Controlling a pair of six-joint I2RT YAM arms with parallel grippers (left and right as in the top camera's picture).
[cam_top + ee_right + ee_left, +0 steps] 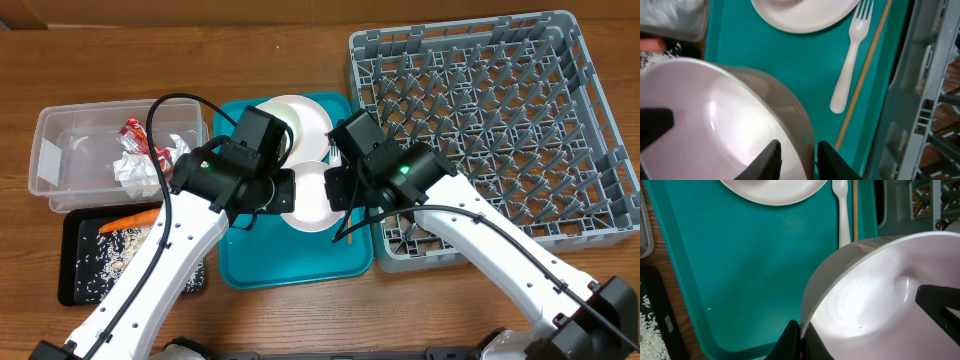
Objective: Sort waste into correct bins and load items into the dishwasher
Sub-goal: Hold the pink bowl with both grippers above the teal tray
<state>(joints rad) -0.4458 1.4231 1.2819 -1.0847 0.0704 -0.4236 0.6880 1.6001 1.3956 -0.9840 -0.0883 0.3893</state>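
Item: bowl (870, 300), white, one, nearest my wrist cameras. It is raised just over the teal tray (740, 270), between my two arms.
- Left gripper (799, 340): clamped tight on the bowl's rim.
- Right gripper (796, 157): fingers astride the opposite rim, narrow. I cannot tell whether they are pressing.

On the teal tray:
- plate (800, 12), one
- fork (850, 65), one
- wooden stick (865, 75), one, just beside the fork

Dish rack (480, 110): one. I see no dish in it, so I judge loading not yet begun.

Waste, apparently sorted:
- clear tub (60, 150): napkins (135, 165), count unclear, and one red wrapper (135, 130)
- black tray (75, 260): one carrot (135, 218) and scattered crumbs (110, 250)
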